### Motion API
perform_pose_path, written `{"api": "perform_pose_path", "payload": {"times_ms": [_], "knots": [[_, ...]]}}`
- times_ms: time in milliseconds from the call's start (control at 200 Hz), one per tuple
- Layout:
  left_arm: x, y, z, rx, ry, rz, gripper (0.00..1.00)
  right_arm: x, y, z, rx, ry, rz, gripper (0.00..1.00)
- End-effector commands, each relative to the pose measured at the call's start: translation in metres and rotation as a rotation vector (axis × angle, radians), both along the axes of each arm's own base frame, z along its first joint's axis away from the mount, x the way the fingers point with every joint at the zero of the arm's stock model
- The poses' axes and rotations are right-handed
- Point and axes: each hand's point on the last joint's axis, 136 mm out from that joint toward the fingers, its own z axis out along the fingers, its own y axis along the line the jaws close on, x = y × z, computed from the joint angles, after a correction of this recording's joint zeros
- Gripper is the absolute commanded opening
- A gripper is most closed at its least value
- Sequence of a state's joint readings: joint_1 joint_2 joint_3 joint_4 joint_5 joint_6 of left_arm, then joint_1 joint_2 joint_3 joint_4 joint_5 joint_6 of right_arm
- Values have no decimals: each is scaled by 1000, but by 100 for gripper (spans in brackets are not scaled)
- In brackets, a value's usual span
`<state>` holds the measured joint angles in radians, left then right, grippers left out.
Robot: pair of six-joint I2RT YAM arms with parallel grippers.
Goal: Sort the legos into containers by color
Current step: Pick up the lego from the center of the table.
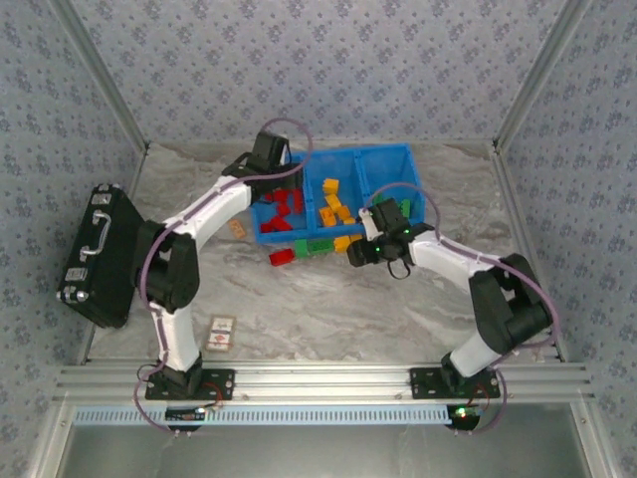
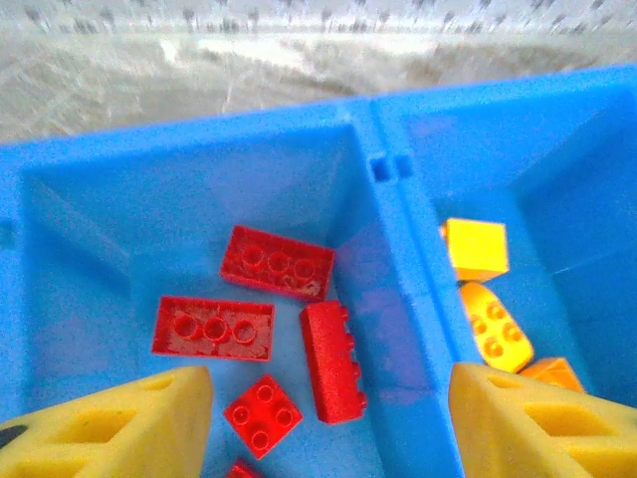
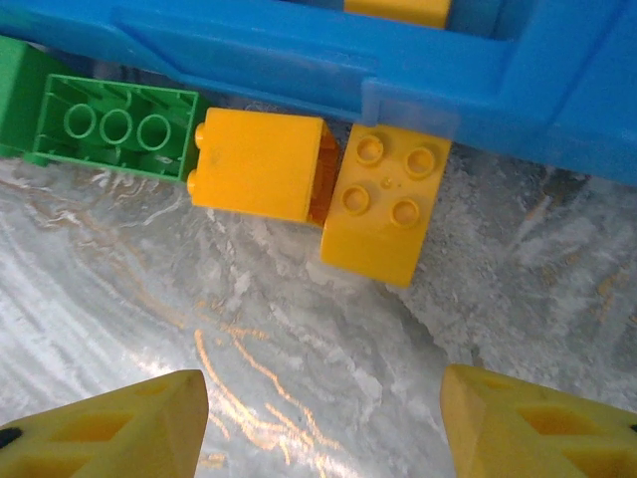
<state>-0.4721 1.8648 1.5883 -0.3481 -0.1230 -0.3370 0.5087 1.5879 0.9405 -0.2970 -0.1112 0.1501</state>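
The blue bin [image 1: 383, 159] holds the containers side by side. My left gripper [image 2: 328, 428] hangs open over the left container [image 2: 90, 259], where several red legos [image 2: 277, 261] lie; nothing is between its fingers. In the middle container lie orange-yellow legos [image 2: 476, 247]. My right gripper [image 3: 323, 428] is open above the bare table, just in front of the bin's front wall [image 3: 299, 50]. Two orange-yellow legos [image 3: 386, 204] rest against that wall, with a green lego [image 3: 114, 124] to their left. In the top view a red lego [image 1: 282, 257] lies beside the green one [image 1: 314, 246].
A black hard case [image 1: 98, 254] lies at the table's left edge. A printed card [image 1: 221, 332] sits near the left arm's base and a small tan tile [image 1: 237, 229] left of the bin. Patterned walls enclose the table.
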Motion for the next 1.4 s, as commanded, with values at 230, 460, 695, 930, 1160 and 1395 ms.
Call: {"api": "perform_pose_path", "payload": {"times_ms": [230,460,695,930,1160,1395], "knots": [[-33,22,68,5,-111,-28,67,31,-1,-19,-203,-33,-84,65],[-53,32,102,-49,-179,-23,69,38,-4,-32,-244,-16,-113,65],[-63,40,104,-15,-185,-28,70,46,-1,-47,-247,-7,-131,63],[-65,46,103,-3,-187,-17,70,45,2,-52,-213,13,-139,54],[-68,48,90,9,-157,-14,70,43,1,-47,-204,9,-138,44],[-75,58,84,15,-151,5,70,36,7,-16,-155,-25,-111,39]]}}
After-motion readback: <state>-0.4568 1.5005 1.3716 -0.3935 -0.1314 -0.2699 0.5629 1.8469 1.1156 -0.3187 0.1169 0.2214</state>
